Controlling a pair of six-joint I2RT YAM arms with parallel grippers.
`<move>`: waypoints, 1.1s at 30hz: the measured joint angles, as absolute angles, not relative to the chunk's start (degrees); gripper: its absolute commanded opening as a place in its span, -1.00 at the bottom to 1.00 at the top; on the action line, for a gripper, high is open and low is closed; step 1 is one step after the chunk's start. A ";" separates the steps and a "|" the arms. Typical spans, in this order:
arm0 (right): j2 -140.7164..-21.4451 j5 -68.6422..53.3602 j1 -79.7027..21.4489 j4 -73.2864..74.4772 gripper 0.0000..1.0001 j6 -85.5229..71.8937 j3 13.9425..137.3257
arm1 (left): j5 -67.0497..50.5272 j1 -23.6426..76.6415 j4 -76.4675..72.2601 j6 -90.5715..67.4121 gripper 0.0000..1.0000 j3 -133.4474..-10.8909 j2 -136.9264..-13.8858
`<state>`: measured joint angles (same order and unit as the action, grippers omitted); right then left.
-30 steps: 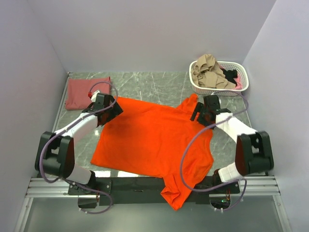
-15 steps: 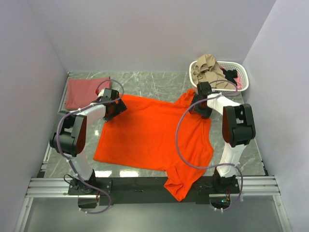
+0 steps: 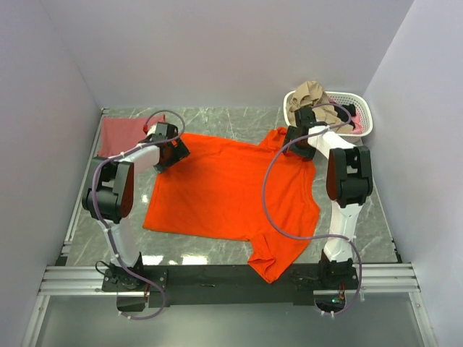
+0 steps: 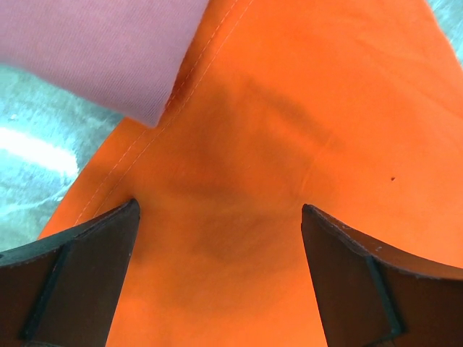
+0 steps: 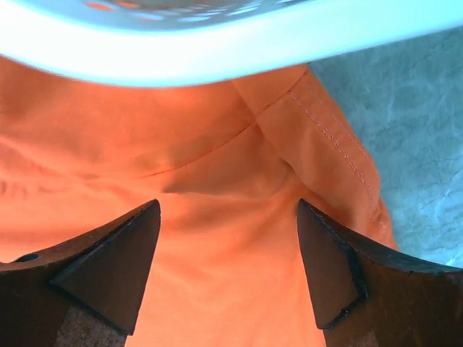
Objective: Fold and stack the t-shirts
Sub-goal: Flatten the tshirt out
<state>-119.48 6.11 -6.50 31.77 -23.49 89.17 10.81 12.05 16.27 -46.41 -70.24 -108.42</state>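
Observation:
The bright orange-red t-shirt (image 3: pixel 231 188) lies spread flat across the middle of the table, one sleeve hanging over the near edge. My left gripper (image 3: pixel 168 148) is over its far left corner, jaws wide open with orange cloth (image 4: pixel 289 108) lying between the fingertips. My right gripper (image 3: pixel 299 144) is over the far right corner by the other sleeve, also open with cloth (image 5: pixel 217 144) between the tips. The dusty brick-red shirt (image 3: pixel 116 134) lies folded at the back left; its corner (image 4: pixel 94 50) overlaps the orange hem just beyond my left gripper (image 4: pixel 219 206).
A white slotted basket (image 3: pixel 362 108) with a tan garment and other clothes stands at the back right; its rim (image 5: pixel 217 50) is just beyond my right gripper (image 5: pixel 228 203). Grey walls close in the table on three sides. Marble table (image 5: pixel 412 130) shows beside the sleeve.
Both grippers have moved toward the back of the table, and the orange shirt has slid back with them, so less of it hangs over the near edge.

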 measured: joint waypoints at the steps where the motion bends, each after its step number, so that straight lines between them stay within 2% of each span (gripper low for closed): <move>1: -119.13 5.93 -6.57 31.73 0.67 -23.00 89.23 | 10.83 12.05 16.99 -46.37 0.99 -70.35 -108.14; 5: -113.21 6.17 -7.88 31.51 0.70 -21.56 85.47 | 10.87 12.01 19.25 -46.41 0.99 -69.12 -103.68; 8: -103.46 6.90 -11.03 31.24 0.71 -21.34 79.05 | 11.64 11.97 20.99 -47.42 0.99 -65.95 -95.22; 16: -74.85 4.38 -29.74 29.85 0.74 -26.98 55.79 | 13.43 11.92 25.32 -54.98 0.99 -49.47 -71.29; 23: -68.62 0.99 -48.69 33.28 0.72 -36.67 39.24 | 14.11 11.92 35.66 -61.69 0.99 -34.70 -55.88; 28: -68.62 2.72 -59.51 36.40 0.71 -43.29 38.22 | 16.93 11.92 41.01 -66.98 0.99 -31.64 -48.71; 33: -71.35 5.78 -64.29 38.15 0.71 -48.42 38.24 | 17.93 11.92 43.11 -69.69 0.99 -30.46 -48.97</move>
<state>-71.35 5.78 -64.29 38.15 -48.42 38.24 17.93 11.92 43.11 -69.69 -30.46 -48.97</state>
